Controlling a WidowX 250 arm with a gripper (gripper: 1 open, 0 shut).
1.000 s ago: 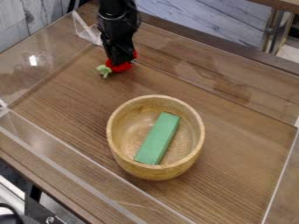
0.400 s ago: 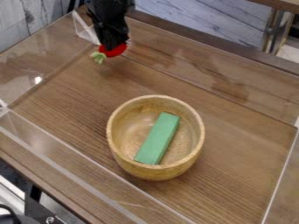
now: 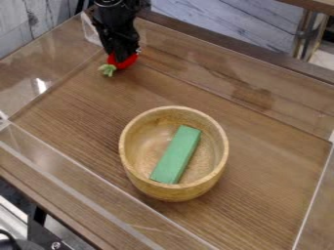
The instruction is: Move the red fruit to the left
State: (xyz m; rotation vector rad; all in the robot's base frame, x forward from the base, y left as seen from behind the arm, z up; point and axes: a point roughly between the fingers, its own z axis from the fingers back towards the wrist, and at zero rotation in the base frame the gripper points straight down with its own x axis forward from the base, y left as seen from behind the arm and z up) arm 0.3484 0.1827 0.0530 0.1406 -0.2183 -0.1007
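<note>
Well, as far as can be judged, most of the job looks done. The red fruit (image 3: 125, 62) can be seen on the far side of the wooden bowl (image 3: 136, 146), off towards the left edge of the view and well apart from the bowl's rim, so if "left" is meant as the camera sees it, a leftish spot has been reached. How far left is wanted isn't spelled out by the task, so a bit more of a nudge might still be called for. What's probably left is a clean release, if any grip is being kept, and then the arm being backed off.

As for the end effector (image 3: 117, 49), it's also placed beyond the bowl, right at the fruit. The fruit is seen just under the dark fingers in the view, with the pale green stem end poking out nearer the bowl. Contact looks likely but can't be confirmed. Whether the fingers are spread or pressed together can't be told either, since they're small, dark and blurry, and a firm pinch on the fruit can't be made out. Whether the fruit is fully rested on the table (image 3: 255, 88) can't be settled from that angle.
</note>
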